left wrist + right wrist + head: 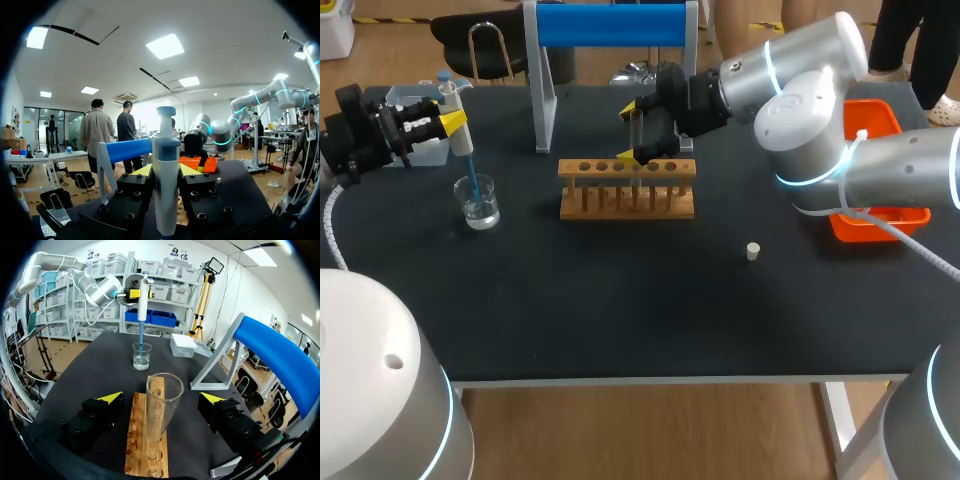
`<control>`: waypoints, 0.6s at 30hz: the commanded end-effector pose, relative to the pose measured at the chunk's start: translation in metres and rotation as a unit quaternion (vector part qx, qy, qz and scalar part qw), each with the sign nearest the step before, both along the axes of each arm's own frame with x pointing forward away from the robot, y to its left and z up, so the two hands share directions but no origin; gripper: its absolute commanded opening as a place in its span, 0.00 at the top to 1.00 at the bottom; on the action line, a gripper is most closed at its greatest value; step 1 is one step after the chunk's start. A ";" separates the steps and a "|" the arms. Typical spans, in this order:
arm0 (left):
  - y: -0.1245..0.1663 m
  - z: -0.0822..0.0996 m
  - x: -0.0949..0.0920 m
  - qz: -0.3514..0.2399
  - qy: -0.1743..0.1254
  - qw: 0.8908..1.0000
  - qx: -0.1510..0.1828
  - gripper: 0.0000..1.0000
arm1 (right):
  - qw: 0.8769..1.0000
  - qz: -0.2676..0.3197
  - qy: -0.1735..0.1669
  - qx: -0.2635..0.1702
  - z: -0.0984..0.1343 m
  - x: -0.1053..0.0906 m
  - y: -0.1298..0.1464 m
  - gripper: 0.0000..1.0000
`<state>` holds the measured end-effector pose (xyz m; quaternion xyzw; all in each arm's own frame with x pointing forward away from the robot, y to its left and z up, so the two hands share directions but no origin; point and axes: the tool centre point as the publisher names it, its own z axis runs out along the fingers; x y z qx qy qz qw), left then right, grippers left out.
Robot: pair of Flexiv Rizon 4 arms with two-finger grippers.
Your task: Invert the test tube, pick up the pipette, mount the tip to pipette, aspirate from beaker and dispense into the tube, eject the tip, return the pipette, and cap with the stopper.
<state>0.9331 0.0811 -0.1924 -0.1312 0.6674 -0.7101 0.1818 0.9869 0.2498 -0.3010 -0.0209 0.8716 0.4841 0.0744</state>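
My left gripper [453, 124] is shut on a white and blue pipette [165, 185], held upright. Its blue tip [472, 178] dips into the glass beaker [478, 201] of clear liquid at the table's left. In the right wrist view an open-mouthed glass test tube [164, 405] stands in the wooden rack [145, 440]. My right gripper [162, 397] is open around the tube, with both fingers well apart from the glass. In the head view that right gripper [632, 133] hovers over the rack [627, 188]. A small white stopper [753, 251] lies on the table to the rack's right.
A blue-topped grey stand [610, 25] rises behind the rack. An orange bin [880, 215] sits at the right edge under my right arm. A white box [420, 145] stands behind my left gripper.
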 end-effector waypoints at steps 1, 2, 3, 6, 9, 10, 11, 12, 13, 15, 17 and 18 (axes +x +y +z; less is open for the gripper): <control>0.001 0.000 0.000 -0.002 0.000 1.000 -0.001 1.00 | 1.000 0.000 0.000 -0.002 0.000 0.000 0.001 0.00; 0.001 0.000 0.000 -0.002 0.000 1.000 -0.001 1.00 | 1.000 0.000 0.000 -0.002 0.000 0.001 0.001 0.00; 0.001 0.000 0.000 -0.002 0.000 1.000 -0.001 1.00 | 1.000 0.000 -0.001 -0.003 0.000 0.001 0.001 0.00; 0.001 0.000 0.000 -0.002 0.000 1.000 -0.001 1.00 | 1.000 0.000 -0.002 -0.004 0.000 0.001 0.002 0.00; 0.001 0.000 0.000 -0.002 0.000 1.000 -0.001 1.00 | 1.000 -0.001 -0.002 -0.006 -0.001 0.002 0.002 0.00; 0.001 0.000 0.000 -0.002 0.000 1.000 -0.001 1.00 | 1.000 -0.001 -0.003 -0.006 -0.001 0.002 0.002 0.00; 0.001 0.000 0.000 -0.002 0.000 1.000 -0.001 1.00 | 1.000 -0.002 -0.003 -0.006 -0.001 0.002 0.002 0.00; 0.001 0.000 0.000 -0.002 0.000 1.000 -0.001 1.00 | 1.000 -0.002 -0.003 -0.007 0.000 0.002 0.002 0.00; 0.001 0.000 0.000 -0.002 0.000 1.000 -0.001 1.00 | 1.000 -0.002 -0.003 -0.007 0.000 0.002 0.002 0.00; 0.001 0.000 0.000 -0.002 0.000 1.000 -0.001 1.00 | 1.000 -0.002 -0.003 -0.007 0.000 0.002 0.002 0.00; 0.001 0.000 0.000 -0.002 0.000 1.000 -0.001 1.00 | 1.000 -0.002 -0.003 -0.007 0.000 0.002 0.002 0.00; 0.001 0.000 0.000 -0.002 0.000 1.000 -0.001 1.00 | 1.000 -0.002 -0.003 -0.007 0.000 0.002 0.002 0.00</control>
